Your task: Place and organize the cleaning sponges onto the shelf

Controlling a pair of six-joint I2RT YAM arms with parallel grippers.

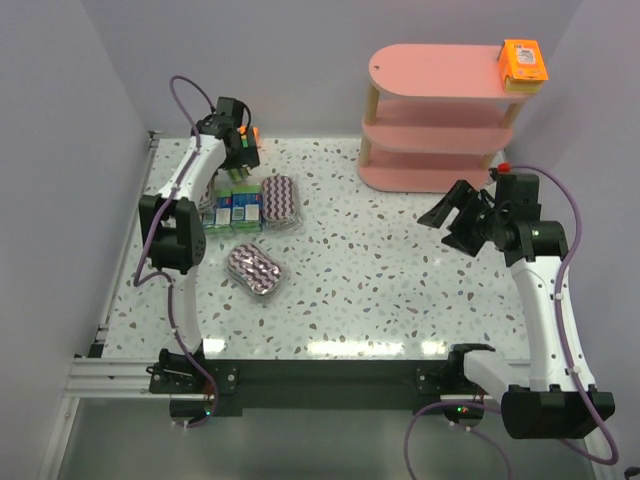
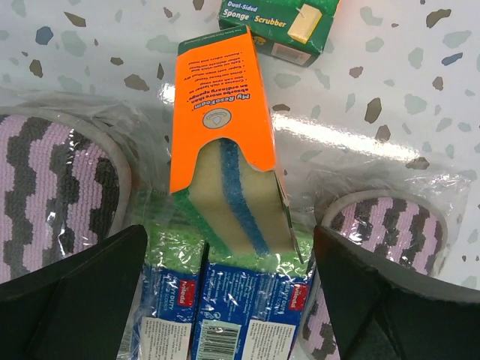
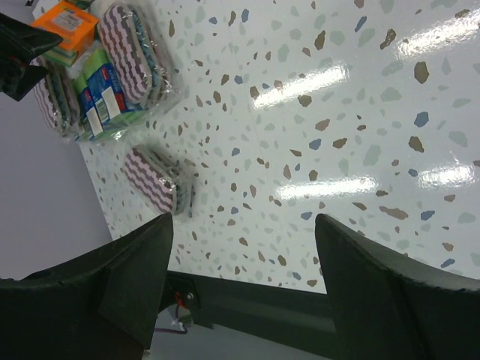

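Observation:
My left gripper (image 1: 243, 163) is open and hovers over the pile of sponges at the far left. In the left wrist view its fingers (image 2: 71, 296) straddle an orange pack (image 2: 214, 112) without touching it. That pack lies tilted on the blue-green packs (image 2: 225, 307). Purple-white zigzag packs lie on either side (image 2: 52, 187) (image 2: 394, 229). One more zigzag pack (image 1: 255, 268) lies apart, nearer me. One orange pack (image 1: 523, 65) sits on the top board of the pink shelf (image 1: 430, 80). My right gripper (image 1: 450, 222) is open and empty in front of the shelf.
A green "Sponge Scrubber" box (image 2: 277, 22) lies just beyond the orange pack. The right wrist view shows the pile (image 3: 105, 75), the lone zigzag pack (image 3: 154, 180) and the table's dark front rail (image 3: 247, 300). Walls close in at the left and back.

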